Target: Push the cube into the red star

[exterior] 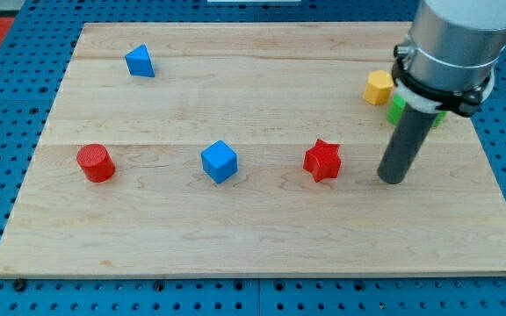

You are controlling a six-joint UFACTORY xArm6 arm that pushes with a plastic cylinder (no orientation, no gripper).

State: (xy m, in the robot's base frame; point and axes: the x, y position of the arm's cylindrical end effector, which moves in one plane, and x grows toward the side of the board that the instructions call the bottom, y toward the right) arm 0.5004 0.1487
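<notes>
Blue cube [220,161] on the wooden table [262,241], near the middle. Red star [322,160] to the view's right of it, apart, level with it. My tip [393,178] just right of the star, not touching. No jaws on this rod. Red cylinder [96,163] far left; blue triangle [140,61] upper left. Yellow block [379,88] and green block [397,109], partly hidden, upper right.

A red cylinder [95,162] is sitting at the left of the wooden board [235,237], and a blue triangular block [140,61] is lying at the upper left. A yellow block [379,88] is resting at the upper right, with a partly hidden green block [396,109] just beside it.
</notes>
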